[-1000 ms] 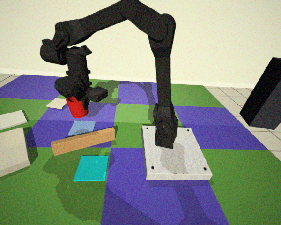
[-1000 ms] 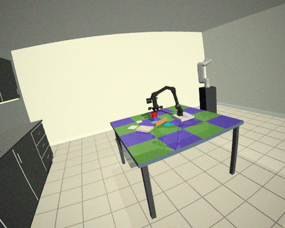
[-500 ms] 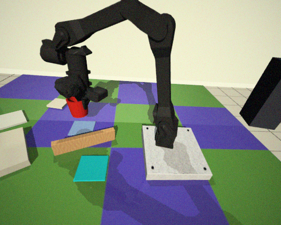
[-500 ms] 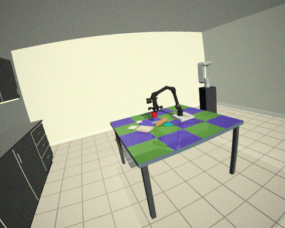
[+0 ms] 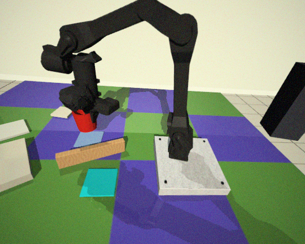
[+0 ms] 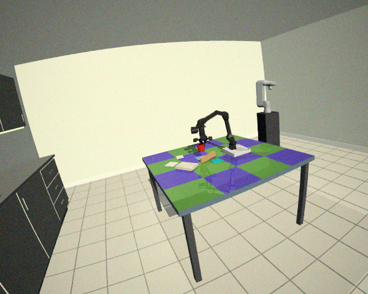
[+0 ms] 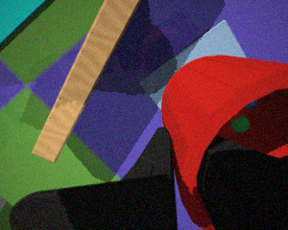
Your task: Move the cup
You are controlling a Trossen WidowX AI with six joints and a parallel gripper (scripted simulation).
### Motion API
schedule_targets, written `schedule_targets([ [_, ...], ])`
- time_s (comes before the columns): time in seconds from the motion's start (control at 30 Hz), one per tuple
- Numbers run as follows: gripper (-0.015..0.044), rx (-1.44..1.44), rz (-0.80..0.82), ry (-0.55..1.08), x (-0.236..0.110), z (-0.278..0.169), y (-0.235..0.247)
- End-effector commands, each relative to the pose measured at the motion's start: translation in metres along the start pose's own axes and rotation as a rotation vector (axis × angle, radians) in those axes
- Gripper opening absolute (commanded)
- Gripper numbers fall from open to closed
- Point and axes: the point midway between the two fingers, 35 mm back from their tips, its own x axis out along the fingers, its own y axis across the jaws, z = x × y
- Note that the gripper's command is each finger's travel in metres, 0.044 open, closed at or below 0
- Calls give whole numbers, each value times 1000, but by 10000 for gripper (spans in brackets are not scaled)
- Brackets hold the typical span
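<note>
My gripper (image 5: 87, 111) (image 6: 200, 143) (image 7: 173, 134) is shut on the rim of the red cup (image 5: 84, 121) (image 6: 200, 147) (image 7: 202, 115) and holds it upright a little above the light blue pad (image 5: 88, 138) (image 7: 216, 45). A green marble (image 7: 240, 125) and a blue one (image 7: 251, 103) show inside the cup in the wrist view. The cyan pad (image 5: 99, 182) (image 6: 216, 160) (image 7: 10, 14) lies nearer the front, on the far side of a wooden block (image 5: 89, 152) (image 6: 207, 157) (image 7: 84, 77) that lies between the two pads.
The arm's grey base plate (image 5: 197, 170) sits to the right. Flat pale slabs (image 5: 8, 129) (image 5: 5, 163) (image 5: 61, 112) lie at the left. A black pedestal (image 5: 292, 104) stands off the table to the right.
</note>
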Motion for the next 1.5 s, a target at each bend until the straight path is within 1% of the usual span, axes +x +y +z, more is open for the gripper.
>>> schedule_targets([
  [0.0,0,5,-1,-5,0,7,9],
  [1.47,0,4,5,-11,-4,70,88],
])
